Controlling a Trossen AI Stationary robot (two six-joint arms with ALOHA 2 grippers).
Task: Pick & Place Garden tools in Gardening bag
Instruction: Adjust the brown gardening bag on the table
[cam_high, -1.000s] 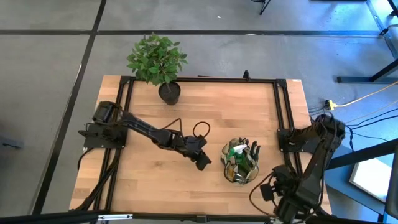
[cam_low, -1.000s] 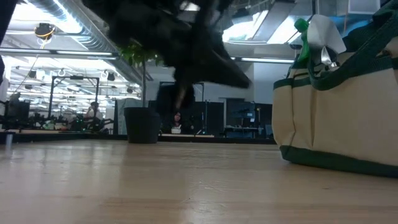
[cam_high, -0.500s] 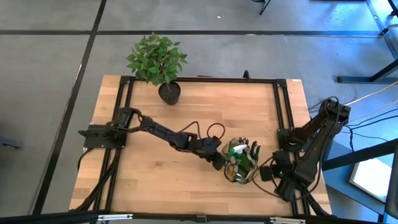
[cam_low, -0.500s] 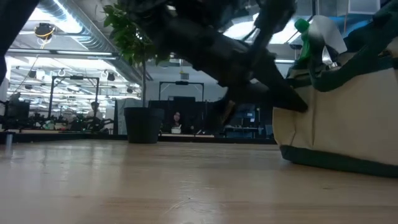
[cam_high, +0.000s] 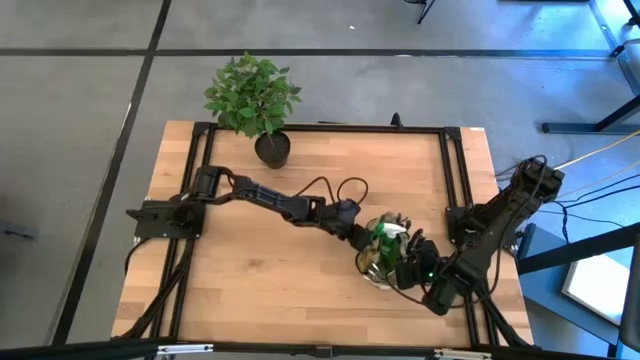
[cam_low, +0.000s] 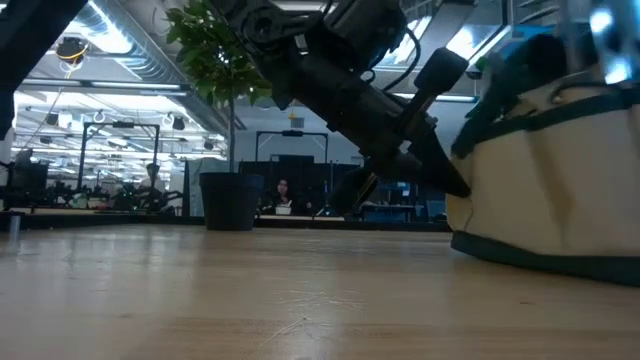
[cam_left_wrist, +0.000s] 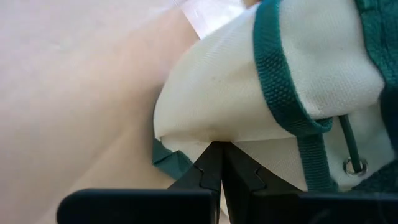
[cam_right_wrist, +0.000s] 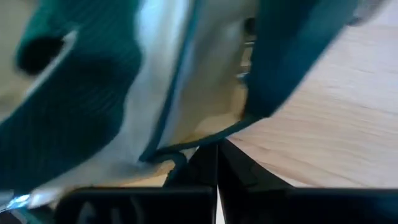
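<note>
From my console: my left gripper (cam_high: 362, 240), fingers pressed together, noses against the gardening bag (cam_high: 385, 262) at the table's (cam_high: 260, 290) front right, standing upright, mouth up. My right gripper (cam_high: 412, 268), also closed, presses its opposite side.

Cloth up close now: the gardening bag (cam_left_wrist: 236, 81) shows cream canvas with a fine, matt, slightly rough weave, trimmed in dark green ribbed webbing, a small shiny metal eyelet (cam_left_wrist: 354, 166) set beside the trim. The left tool (cam_left_wrist: 222, 163) presses in, matt black hard plastic with crisp notched edges. Over on the other side, the right tool (cam_right_wrist: 217, 163) shows the same dull black. Underneath, the counter (cam_high: 260, 270) is pale wood, smooth, with a soft satin sheen and visible plank grain, edged by a black metal frame (cam_high: 330, 128).
</note>
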